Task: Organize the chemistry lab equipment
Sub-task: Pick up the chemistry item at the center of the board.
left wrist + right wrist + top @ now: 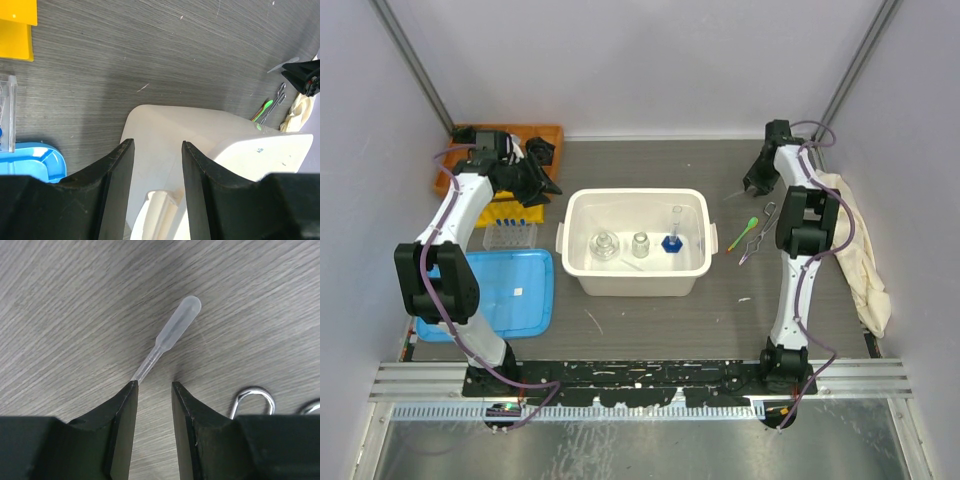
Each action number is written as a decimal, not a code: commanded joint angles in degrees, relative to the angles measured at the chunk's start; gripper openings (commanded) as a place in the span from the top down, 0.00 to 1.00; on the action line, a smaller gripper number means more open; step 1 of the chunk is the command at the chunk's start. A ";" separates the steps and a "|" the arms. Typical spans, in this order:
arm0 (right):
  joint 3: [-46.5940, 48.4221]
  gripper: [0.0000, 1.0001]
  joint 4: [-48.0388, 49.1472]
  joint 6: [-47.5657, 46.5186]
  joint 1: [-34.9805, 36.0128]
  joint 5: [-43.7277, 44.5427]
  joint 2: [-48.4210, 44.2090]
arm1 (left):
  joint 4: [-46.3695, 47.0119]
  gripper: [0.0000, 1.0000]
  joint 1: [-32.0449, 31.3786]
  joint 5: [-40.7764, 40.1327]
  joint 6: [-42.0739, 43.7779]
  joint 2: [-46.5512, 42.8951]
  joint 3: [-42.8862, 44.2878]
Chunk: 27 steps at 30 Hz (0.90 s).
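A: Plastic pipette (172,330), which way from the right gripper (154,385)?
B: Left, toward the white tub; stem tip at the parted, empty jaws, bulb pointing straight away. Right arm's nearer.
A: Left gripper (157,142)?
B: Parted, empty, over the white tub (250,145). Only the right wrist view shows the pipette clearly

Your overhead camera looks down from high behind the near edge across the whole table (650,320). Your left wrist view sits close over the white tub (200,140), facing the forceps (274,102); your right wrist view, closer still, shares them.
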 commanded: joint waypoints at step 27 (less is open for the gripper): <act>6.46 0.91 -0.19 -1.38 3.47 1.34 4.56 | -0.34 0.55 0.40 0.03 1.61 -1.69 0.50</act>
